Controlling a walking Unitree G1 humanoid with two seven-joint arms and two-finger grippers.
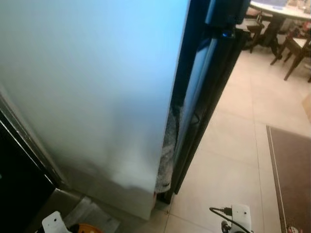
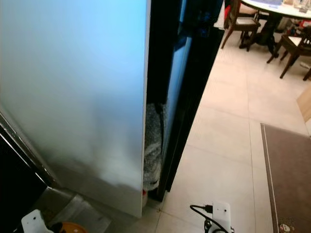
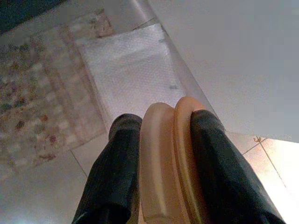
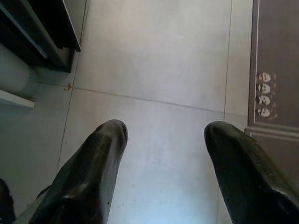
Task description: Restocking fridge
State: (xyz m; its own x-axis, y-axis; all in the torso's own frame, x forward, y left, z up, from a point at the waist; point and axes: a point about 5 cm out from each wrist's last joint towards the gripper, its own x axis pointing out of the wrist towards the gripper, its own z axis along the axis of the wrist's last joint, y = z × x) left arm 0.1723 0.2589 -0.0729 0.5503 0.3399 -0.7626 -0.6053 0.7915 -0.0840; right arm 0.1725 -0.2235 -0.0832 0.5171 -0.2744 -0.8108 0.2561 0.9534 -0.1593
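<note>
Left gripper [image 3: 159, 163] clamped on an orange disc [image 3: 170, 158], low beside the fridge [image 1: 92, 87]; right gripper [image 4: 163, 163] spread wide over the floor [image 4: 154, 60]. Best to keep the grip firm, face the fridge opening, then lift.

Eye views soft, bluish glare on white panel [image 1: 92, 82]; floor [image 4: 154, 60] unevenly lit.

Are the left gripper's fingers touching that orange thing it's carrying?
Touching. The left wrist view shows both black fingers pressed against the sides of the orange item, with no gap.
</note>
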